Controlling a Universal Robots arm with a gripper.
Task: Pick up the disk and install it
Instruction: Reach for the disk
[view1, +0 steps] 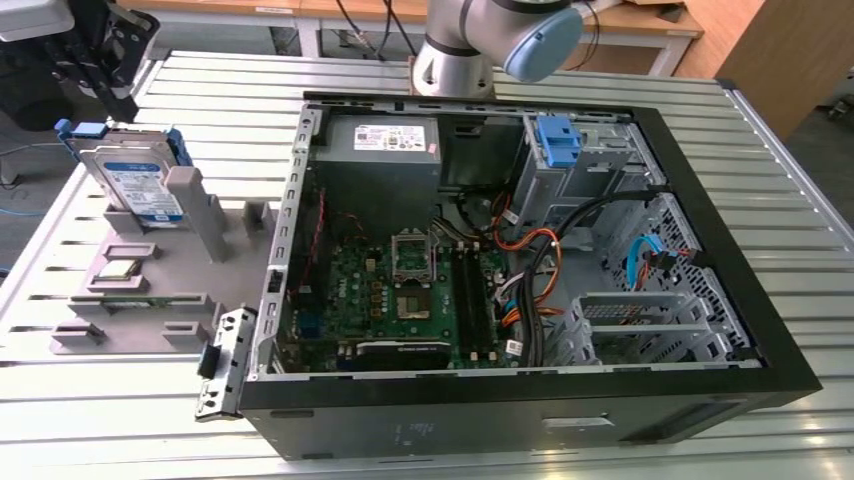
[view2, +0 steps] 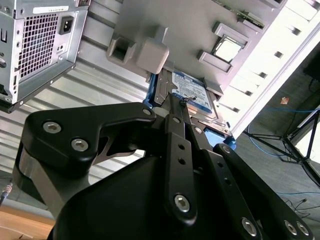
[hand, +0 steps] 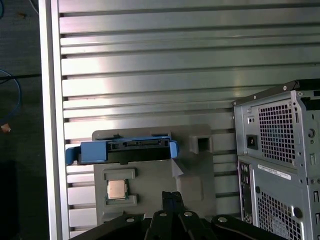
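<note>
Pincer above the disk, nothing picked up yet.
We see the pincer (hand: 171, 196) clenched on nothing, just above the disk (view1: 134, 182). The disk stands in its blue frame in a grey holder (view1: 147, 290) on the slatted surface (view1: 214, 80), beside the open computer case (view1: 534, 410). We judge that pick-up and installing both remain.

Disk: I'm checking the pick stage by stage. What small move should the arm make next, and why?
Probably open the pincer. In both wrist views its fingertips sit together, apart from the disk, which stands in the grey fixture; shut, it could not straddle it.
</note>
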